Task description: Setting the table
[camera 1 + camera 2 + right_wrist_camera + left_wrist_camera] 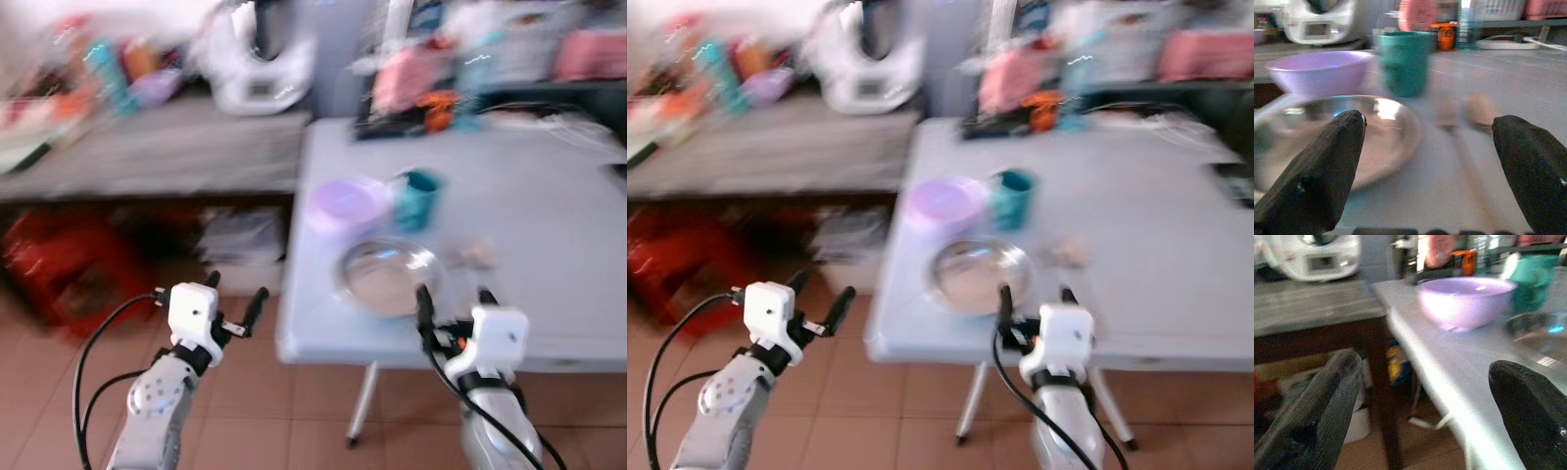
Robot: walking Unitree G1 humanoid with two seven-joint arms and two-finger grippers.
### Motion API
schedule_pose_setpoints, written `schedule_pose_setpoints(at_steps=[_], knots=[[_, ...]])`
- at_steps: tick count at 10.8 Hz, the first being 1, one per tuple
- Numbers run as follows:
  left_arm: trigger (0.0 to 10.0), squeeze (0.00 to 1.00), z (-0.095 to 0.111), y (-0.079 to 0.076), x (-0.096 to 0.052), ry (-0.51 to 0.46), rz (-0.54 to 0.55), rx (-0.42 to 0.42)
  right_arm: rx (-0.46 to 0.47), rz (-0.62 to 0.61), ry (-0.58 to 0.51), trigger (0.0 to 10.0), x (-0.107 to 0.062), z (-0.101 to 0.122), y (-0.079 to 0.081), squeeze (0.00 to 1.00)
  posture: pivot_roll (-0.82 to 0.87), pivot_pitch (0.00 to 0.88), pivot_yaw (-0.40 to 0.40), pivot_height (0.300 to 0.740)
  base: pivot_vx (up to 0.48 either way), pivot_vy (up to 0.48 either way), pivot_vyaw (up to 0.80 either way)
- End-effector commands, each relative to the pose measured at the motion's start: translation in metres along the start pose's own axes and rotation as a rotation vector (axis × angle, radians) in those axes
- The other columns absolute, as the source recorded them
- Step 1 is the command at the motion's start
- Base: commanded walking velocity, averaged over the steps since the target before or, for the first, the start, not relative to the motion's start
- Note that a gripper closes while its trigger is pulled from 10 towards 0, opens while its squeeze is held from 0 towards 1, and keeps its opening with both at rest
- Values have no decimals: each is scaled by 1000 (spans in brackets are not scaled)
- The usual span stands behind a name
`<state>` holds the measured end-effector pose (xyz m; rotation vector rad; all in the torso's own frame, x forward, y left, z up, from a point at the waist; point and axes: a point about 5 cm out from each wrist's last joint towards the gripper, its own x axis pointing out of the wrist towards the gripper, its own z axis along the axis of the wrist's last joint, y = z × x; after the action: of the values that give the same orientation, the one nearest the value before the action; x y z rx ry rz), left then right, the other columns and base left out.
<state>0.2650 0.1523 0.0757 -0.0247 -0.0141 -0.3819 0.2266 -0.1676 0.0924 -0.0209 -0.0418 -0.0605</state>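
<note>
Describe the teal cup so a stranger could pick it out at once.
Start at the pale grey table and look to its near left corner, where three dishes cluster. The teal cup stands upright behind the metal plate and beside the lilac bowl; it is the tallest and the darkest in colour.

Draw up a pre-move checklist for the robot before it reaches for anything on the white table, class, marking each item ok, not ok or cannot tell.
1. Right gripper open: ok, fingers spread wide.
2. Left gripper open: ok.
3. Right gripper lined up with the table: ok, it faces the metal plate at the table edge.
4. Left gripper over the table: not ok, it hangs off the table's left side, over the floor.
5. Dishes upright: ok for the purple bowl and teal cup.
6. Utensil beside the plate identified: cannot tell, too blurred.
</note>
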Motion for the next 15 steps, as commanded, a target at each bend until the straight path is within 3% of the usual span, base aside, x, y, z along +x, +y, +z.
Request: schedule_pose_setpoints(at_steps=[1, 3, 6, 9, 15], knots=[[10000, 0, 0, -5, 2, 1, -13, -5, -4, -10, -14, 10000, 0, 4, -5, 0, -4, 0, 59, 740, 285, 0, 0], [10000, 0, 1, -5, -5, -31, -60, 33, 5, -8, -12, 10000, -1, 5, -5, 0, -8, 0, 56, 740, 0, 0, 0], [10000, 0, -3, -5, -14, -23, -154, 14, 66, -17, 13, 10000, -2, 4, -11, 0, -9, 0, 55, 740, 0, 0, 0], [10000, 0, -5, -2, -19, -10, -191, 43, 86, 51, 35, 10000, 3, 5, -13, 0, -16, 0, 57, 740, 0, 0, 0], [10000, 0, -6, -4, -25, -8, -323, 66, 212, 201, 120, 10000, 17, 6, -3, 0, -16, 5, 52, 740, 0, 0, 0]])
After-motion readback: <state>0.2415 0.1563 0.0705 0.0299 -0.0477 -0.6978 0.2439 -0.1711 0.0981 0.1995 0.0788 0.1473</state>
